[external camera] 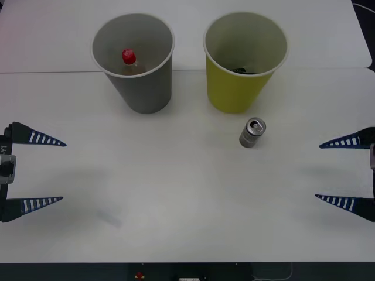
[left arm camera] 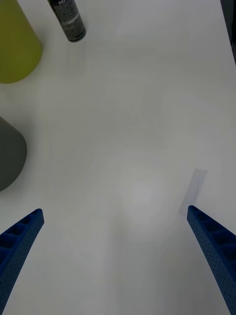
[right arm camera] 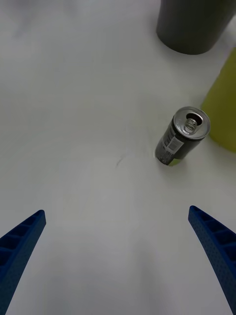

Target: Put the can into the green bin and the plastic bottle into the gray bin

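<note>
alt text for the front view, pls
The plastic bottle sits inside the gray bin; the can stands on the white table in front of the green bin. The left gripper and right gripper are open at the table's sides.

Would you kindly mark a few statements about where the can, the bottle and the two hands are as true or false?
1. The plastic bottle is inside the gray bin. True.
2. The can is inside the green bin. False: it stands on the table in front of that bin.
3. The right hand is shut on the can. False: it is open at the table's right edge, apart from the can.
4. The left hand is open and holds nothing. True.
5. The can lies on its side. False: it stands upright, pull-tab top up.
</note>
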Controlling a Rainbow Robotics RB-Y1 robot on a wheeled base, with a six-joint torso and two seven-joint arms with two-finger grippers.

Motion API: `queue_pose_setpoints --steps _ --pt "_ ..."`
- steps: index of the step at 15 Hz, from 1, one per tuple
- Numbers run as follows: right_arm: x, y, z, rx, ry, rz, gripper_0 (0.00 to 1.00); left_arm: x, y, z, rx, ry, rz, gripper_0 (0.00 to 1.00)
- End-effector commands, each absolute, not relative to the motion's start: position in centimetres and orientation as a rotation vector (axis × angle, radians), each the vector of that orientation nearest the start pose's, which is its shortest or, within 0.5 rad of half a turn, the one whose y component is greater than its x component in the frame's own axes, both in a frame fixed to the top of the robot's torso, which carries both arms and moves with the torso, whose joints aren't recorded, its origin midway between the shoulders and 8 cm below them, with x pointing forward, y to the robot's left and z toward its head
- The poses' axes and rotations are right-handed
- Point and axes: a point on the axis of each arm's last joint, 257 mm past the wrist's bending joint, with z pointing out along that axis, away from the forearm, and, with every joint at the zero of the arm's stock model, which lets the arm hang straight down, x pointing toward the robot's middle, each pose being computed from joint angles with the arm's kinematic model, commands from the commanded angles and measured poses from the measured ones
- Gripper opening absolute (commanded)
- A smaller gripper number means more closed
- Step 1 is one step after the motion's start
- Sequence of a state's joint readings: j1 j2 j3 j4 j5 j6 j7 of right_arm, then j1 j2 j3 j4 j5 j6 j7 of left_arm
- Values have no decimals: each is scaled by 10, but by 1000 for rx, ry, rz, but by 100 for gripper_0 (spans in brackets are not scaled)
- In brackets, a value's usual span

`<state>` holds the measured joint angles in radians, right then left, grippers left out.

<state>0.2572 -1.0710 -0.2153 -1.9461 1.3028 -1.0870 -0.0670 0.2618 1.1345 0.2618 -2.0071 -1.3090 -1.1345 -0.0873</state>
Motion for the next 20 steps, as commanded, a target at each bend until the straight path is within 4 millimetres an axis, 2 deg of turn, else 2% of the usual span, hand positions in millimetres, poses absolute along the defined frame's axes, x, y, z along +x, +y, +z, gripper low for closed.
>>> queue_pose_setpoints --steps 1,13,20 --pt "355 -282 -194 -1425 1640 296 100 341 286 -167 1762 1444 -118 100" --pt "382 -262 -231 -1003 1662 455 100 341 286 -167 1762 1444 -118 100" --pt "416 -227 -255 -801 1649 508 100 341 286 -167 1762 1444 -118 100"
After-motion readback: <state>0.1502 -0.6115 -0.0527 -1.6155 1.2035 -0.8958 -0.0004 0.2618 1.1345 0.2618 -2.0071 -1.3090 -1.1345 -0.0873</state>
